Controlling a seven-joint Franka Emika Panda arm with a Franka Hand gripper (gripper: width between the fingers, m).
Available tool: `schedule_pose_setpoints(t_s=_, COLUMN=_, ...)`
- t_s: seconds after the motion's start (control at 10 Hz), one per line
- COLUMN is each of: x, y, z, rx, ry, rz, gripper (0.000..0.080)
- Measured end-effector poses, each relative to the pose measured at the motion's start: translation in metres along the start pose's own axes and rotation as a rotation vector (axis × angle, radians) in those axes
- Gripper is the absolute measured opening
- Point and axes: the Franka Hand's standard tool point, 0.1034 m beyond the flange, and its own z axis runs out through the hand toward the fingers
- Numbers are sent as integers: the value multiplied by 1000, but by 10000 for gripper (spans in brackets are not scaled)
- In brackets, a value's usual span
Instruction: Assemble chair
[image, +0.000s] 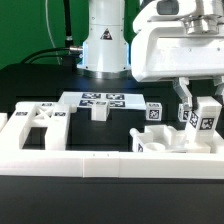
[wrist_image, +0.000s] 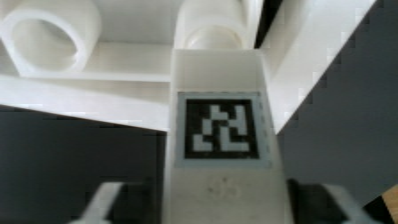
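Gripper (wrist_image: 217, 205) loosely straddling chair leg (wrist_image: 222, 90), fingertips (wrist_image: 103, 203) cropped

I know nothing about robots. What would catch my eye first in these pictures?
In the wrist view, a tall glossy white plastic chair block with a black-and-white square tag fills the middle. It stands between the fingers of the claw, with a gap on each side. In the exterior view, the white plastic X-braced chair back lies at the exterior view's left, behind a long low white border wall.
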Motion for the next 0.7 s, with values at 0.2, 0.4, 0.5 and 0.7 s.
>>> schedule_pose_setpoints(t_s=0.2, x=2, y=2, z=-4, rx=1, ry=-11, rz=1, gripper=551)
schedule_pose_setpoints(t_s=0.4, x=11, y=4, z=-18, rx=6, ry=-38, rz=2, gripper=643)
schedule_pose_setpoints(t_s=0.5, x=15, y=6, z=-23, rx=7, ry=-50, rz=4, gripper=643)
schedule_pose_setpoints(t_s=0.7, x=26, y=13, z=-31, rx=4, ry=-54, rz=2, gripper=649)
